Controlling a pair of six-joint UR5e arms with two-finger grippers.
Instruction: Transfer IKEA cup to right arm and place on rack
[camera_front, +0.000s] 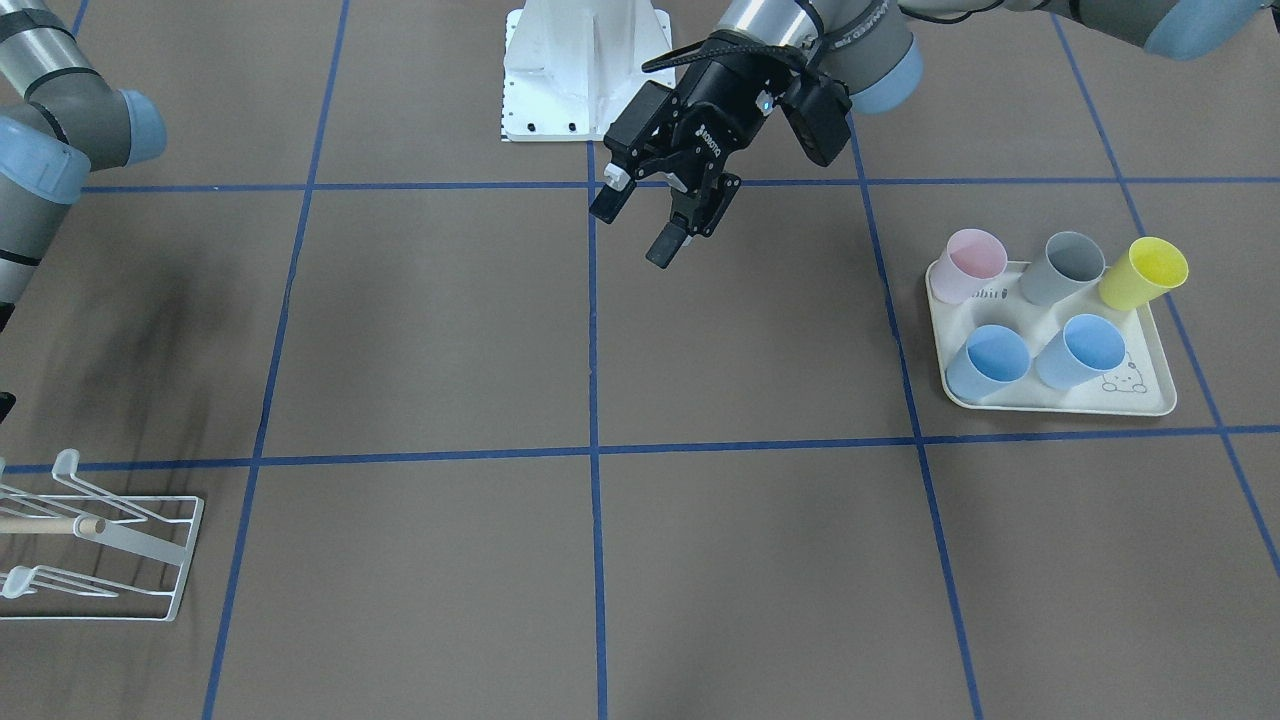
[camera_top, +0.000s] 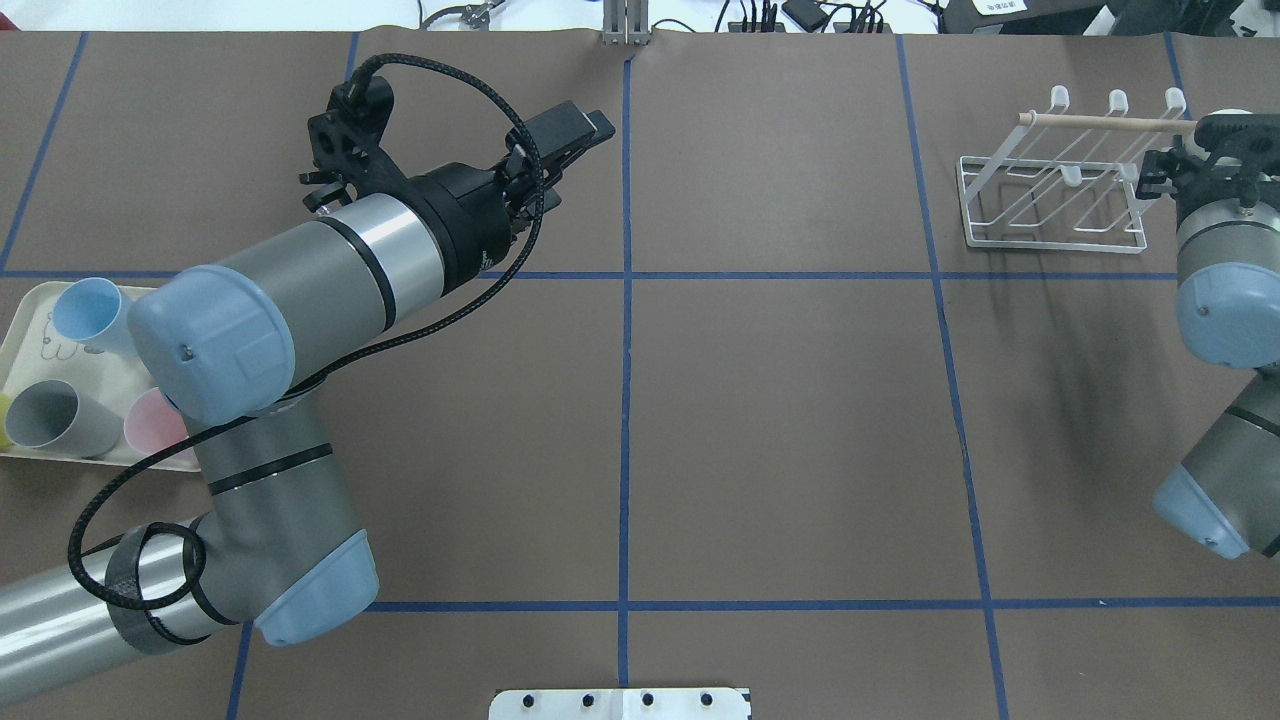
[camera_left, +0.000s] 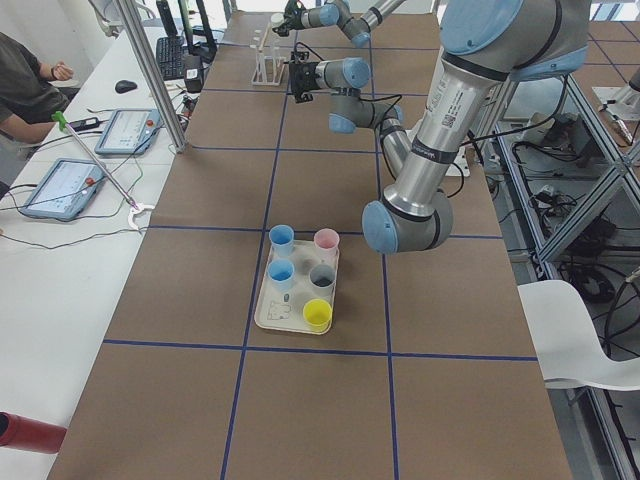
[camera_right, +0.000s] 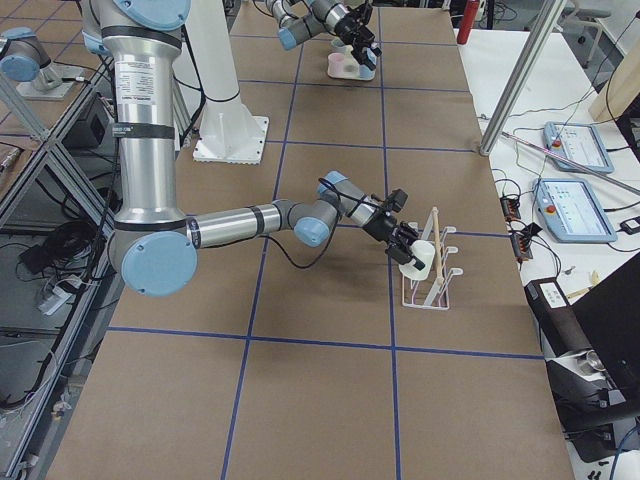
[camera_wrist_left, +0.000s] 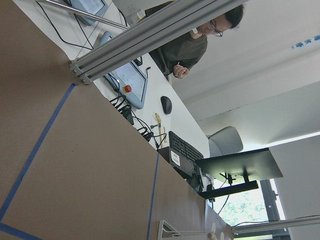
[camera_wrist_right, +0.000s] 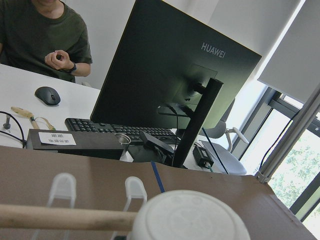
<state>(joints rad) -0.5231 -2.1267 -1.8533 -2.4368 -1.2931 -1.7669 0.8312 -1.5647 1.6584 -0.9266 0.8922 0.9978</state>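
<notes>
Cups sit in two places: one white IKEA cup (camera_right: 416, 257) is up at the rack (camera_top: 1052, 246), and five coloured ones stand far from the rack on a cream tray (camera_front: 1060, 405) at the opposite end of the table. The white cup is at the tip of the right gripper (camera_right: 402, 243), close against the rack's wooden rod (camera_top: 1100, 122) and above its upturned prongs. In the right wrist view its round base fills the bottom edge, with the rod running up to it from the side. The fingers are hidden, so it cannot be told whether that claw is clenched on the cup or slack. The left gripper (camera_front: 636, 228) hovers over bare table well away from the rack, between it and the tray, its jaws spread and empty. On the tray stand a pink cup (camera_front: 970, 262), a grey cup (camera_front: 1065, 266), a yellow cup (camera_front: 1145, 271), a blue cup (camera_front: 990, 360) and a second blue cup (camera_front: 1080, 350).
</notes>
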